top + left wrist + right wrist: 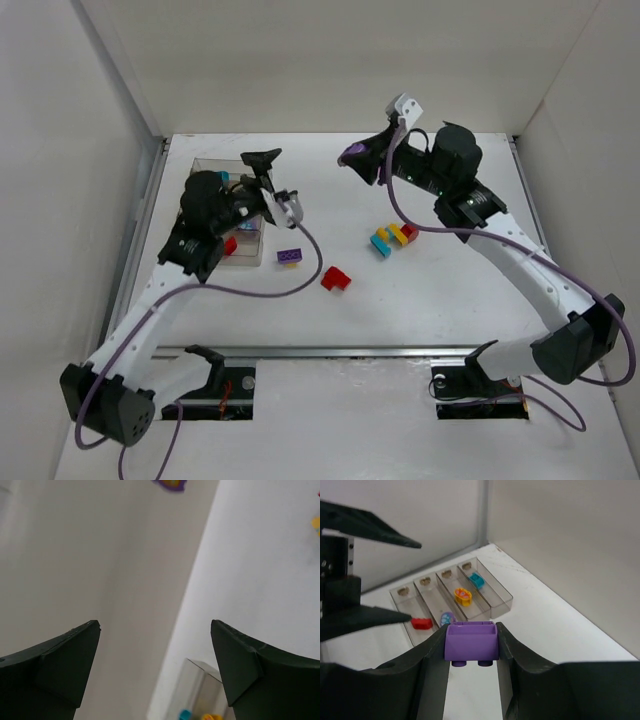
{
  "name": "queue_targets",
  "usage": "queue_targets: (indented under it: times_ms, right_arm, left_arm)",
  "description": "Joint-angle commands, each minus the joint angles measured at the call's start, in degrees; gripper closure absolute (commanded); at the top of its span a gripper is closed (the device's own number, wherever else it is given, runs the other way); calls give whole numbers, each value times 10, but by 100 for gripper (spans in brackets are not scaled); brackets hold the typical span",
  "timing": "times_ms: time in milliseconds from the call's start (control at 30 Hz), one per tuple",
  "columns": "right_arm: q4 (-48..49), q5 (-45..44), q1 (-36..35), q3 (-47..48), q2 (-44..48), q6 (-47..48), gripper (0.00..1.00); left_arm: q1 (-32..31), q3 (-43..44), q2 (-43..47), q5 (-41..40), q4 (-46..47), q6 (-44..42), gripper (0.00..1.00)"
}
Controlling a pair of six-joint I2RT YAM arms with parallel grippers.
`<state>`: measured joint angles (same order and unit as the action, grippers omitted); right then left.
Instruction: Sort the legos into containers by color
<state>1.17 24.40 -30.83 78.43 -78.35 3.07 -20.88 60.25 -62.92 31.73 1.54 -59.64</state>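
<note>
Right of the containers, the right gripper clenches a purple lego aloft: the carrying step, I judge. Over the containers the left gripper hangs spread and empty. Next the purple lego needs handing over to the left gripper.

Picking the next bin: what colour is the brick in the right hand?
Purple; the brick shows best in the right wrist view.

A white table sits boxed in by plain pale walls at its back, left and right edges; soft, even light throughout.
</note>
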Motion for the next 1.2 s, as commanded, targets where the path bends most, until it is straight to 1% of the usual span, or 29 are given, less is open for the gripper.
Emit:
queue_targets:
  times_ms: [0, 100, 167, 333, 467, 500, 633, 667, 767, 800, 900, 933, 967, 1000, 1033, 1067, 1100, 1133, 1167]
  right_arm:
    - [59, 17, -1, 36, 8, -73, 100]
    - [93, 29, -17, 36, 2, -94, 100]
    - [101, 29, -29, 36, 2, -94, 100]
    - [101, 40, -59, 47, -25, -94, 100]
    - [112, 47, -71, 47, -40, -105, 100]
    - [120, 47, -71, 47, -45, -110, 100]
    - [120, 47, -71, 47, -45, -110, 100]
    - [120, 47, -71, 41, -45, -110, 100]
    - [120, 62, -71, 41, -51, -110, 100]
    - [120, 62, -71, 41, -57, -110, 100]
    - [120, 68, -71, 41, -57, -110, 100]
    - [120, 68, -71, 41, -57, -110, 100]
    - [120, 75, -71, 41, -57, -110, 87]
    - [120, 75, -71, 41, -57, -110, 70]
    - [120, 75, -71, 41, -57, -110, 50]
    - [120, 75, -71, 41, -57, -115, 15]
    - [120, 45, -71, 32, -51, -115, 0]
    - [120, 22, -71, 32, -45, -120, 0]
    - [120, -4, -71, 19, -39, -120, 0]
  left_arm:
    - [-36, -59, 40, 11, 210, -62, 9]
    - [-70, -59, 40, 3, 216, -62, 9]
    - [-83, -59, 40, -15, 239, -62, 9]
    - [-116, -48, 24, -40, 254, -62, 9]
    - [-129, -42, 18, -53, 254, -56, 16]
    - [-129, -37, 13, -58, 254, -56, 26]
    - [-129, -36, 13, -58, 254, -50, 49]
    - [-129, -36, 18, -58, 254, -50, 61]
    - [-129, -36, 18, -58, 254, -50, 77]
    - [-129, -36, 18, -58, 254, -44, 85]
    - [-129, -36, 18, -69, 254, -37, 95]
    - [-129, -36, 18, -76, 254, -30, 100]
    - [-129, -36, 18, -76, 254, -23, 100]
    - [-129, -36, 18, -83, 254, -23, 100]
    - [-129, -30, 13, -90, 244, -18, 100]
    - [-129, -29, 13, -90, 224, -10, 100]
    - [-129, -23, 13, -107, 203, 0, 100]
    - [-129, -17, 13, -115, 203, 12, 100]
    - [-119, -17, 13, -120, 176, 26, 100]
